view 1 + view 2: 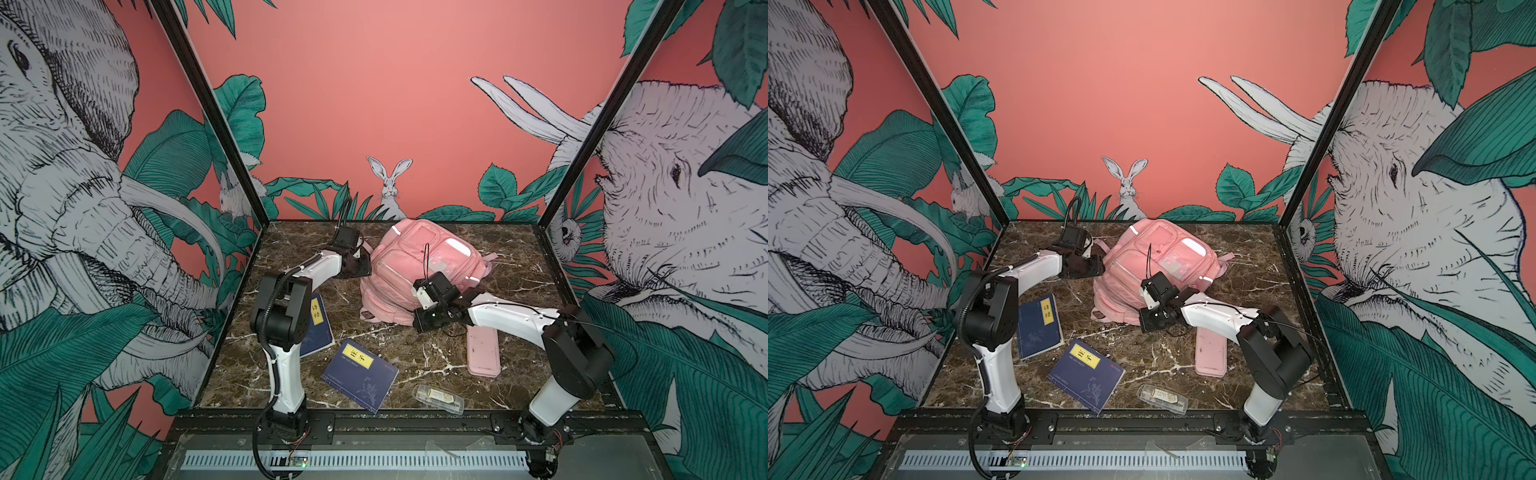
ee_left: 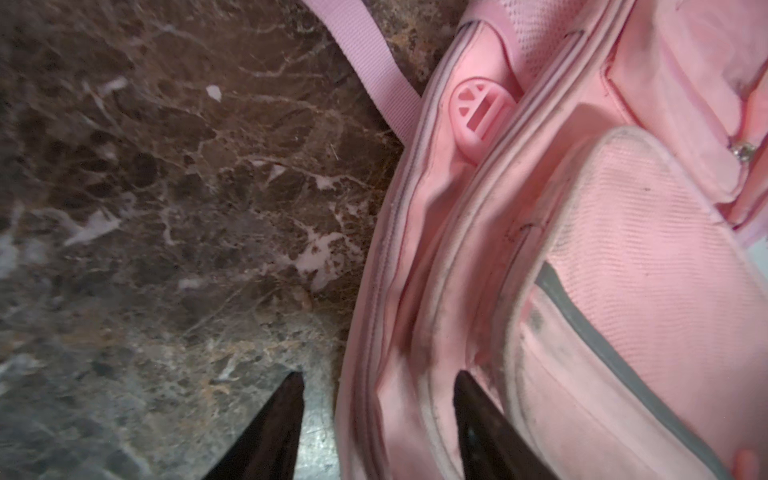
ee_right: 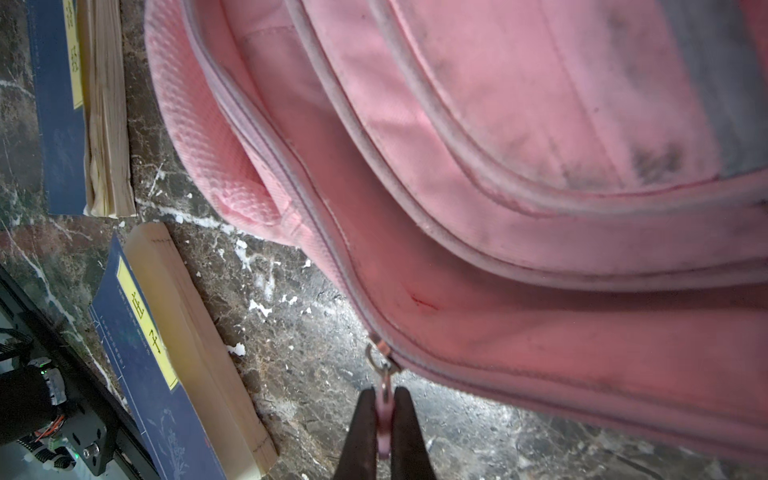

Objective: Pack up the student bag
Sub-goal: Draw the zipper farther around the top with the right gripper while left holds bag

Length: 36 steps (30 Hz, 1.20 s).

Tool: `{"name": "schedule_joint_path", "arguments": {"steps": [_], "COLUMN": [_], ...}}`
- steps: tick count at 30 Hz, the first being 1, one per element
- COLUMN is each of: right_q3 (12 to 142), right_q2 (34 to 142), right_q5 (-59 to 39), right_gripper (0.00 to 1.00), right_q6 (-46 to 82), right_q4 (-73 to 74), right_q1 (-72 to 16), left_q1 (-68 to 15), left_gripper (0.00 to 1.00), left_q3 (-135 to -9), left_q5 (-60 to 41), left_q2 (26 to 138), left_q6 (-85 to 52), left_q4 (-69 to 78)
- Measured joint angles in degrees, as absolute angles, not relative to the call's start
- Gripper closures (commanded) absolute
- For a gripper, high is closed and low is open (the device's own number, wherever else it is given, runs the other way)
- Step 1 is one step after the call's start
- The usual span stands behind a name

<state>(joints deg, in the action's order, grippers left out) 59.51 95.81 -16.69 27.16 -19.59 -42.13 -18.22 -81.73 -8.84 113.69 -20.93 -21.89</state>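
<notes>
Pink student bag near the far edge of the marble table
Right gripper pinches its zipper pull; left gripper spread astride its side

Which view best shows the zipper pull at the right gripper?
Right wrist: zipper pull clearly pinched in the right gripper. In both top views the gripper body hides it; the left wrist view misses it.

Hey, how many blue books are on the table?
2. The first blue book lies by the left arm, left of the student bag; the second blue book lies nearer the front edge, toward the middle. Others could be hidden inside the bag.
</notes>
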Motion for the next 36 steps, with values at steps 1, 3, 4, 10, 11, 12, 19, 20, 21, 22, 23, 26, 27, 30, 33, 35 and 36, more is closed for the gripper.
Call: {"name": "schedule_joint_path", "arguments": {"steps": [1,3,4,10,11,12,19,20,21,22,23,26,27,30,33,35,36], "right_q3": [59.5,59.5,59.5,59.7,59.7,59.7,61.6,62.0,62.4,62.9,63.4,64.8,65.3,66.7,68.1,69.1,69.8], "right_q2": [95.8,95.8,95.8,95.8,95.9,95.9,98.5,98.8,99.3,99.7,100.1,101.0,101.3,101.7,102.2,102.5,102.7], "right_q5": [-16.7,-16.7,-16.7,-16.4,-16.3,-16.1,-15.2,-15.0,-14.9,-14.8,-14.6,-14.0,-13.9,-13.5,-12.7,-12.3,-12.0], "right_gripper": [1.00,1.00,1.00,1.00,1.00,1.00,1.00,1.00,1.00,1.00,1.00,1.00,1.00,1.00,1.00,1.00,1.00], "right_q6": [27.1,27.0,27.0,26.5,26.5,26.4,25.6,25.4,25.1,24.9,24.7,23.7,23.5,22.3,21.0,19.9,19.4], "right_q4": [-19.6,-19.6,-19.6,-19.9,-20.0,-20.0,-20.5,-20.7,-20.9,-21.2,-21.5,-22.3,-22.7,-24.2,-25.6,-26.6,-27.3], "right_q1": [-42.1,-42.1,-42.1,-42.1,-42.1,-42.1,-42.1,-42.1,-42.1,-42.1,-42.1,-42.0,-41.8,-41.0,-39.9,-39.0,-38.5], "left_q1": [-18.2,-18.2,-18.2,-17.8,-17.4,-17.0,-14.6,-14.3,-14.0,-13.6,-13.3,-12.7,-12.6,-12.4,-12.7,-13.6,-14.4], "left_gripper": [0.56,0.60,0.62,0.86,0.89,0.91,0.99,0.99,0.99,0.99,0.99,0.99,0.99,0.99,0.99,0.99,0.99], "left_q3": [-81.7,-81.5,-81.4,-78.6,-77.5,-76.3,-69.3,-68.3,-67.2,-65.9,-64.8,-60.6,-59.0,-52.4,-45.9,-42.7,-41.7], "left_q5": [-9.2,-9.5,-9.6,-10.3,-10.6,-11.1,-13.2,-13.2,-13.2,-13.3,-13.3,-13.3,-13.4,-14.5,-15.7,-15.6,-15.2], "left_q2": [113.8,113.9,113.9,113.8,113.6,113.5,109.5,108.7,107.8,106.8,106.1,103.0,102.0,98.5,96.2,95.3,95.0], "left_q6": [-21.0,-21.0,-21.1,-21.9,-22.1,-22.6,-24.7,-24.9,-25.5,-26.0,-26.4,-28.8,-29.9,-34.8,-41.0,-44.8,-46.6], "left_q4": [-21.9,-21.6,-21.4,-19.0,-18.4,-17.6,-14.1,-13.9,-13.5,-13.1,-12.8,-10.6,-9.7,-4.4,2.7,7.3,8.7]}}
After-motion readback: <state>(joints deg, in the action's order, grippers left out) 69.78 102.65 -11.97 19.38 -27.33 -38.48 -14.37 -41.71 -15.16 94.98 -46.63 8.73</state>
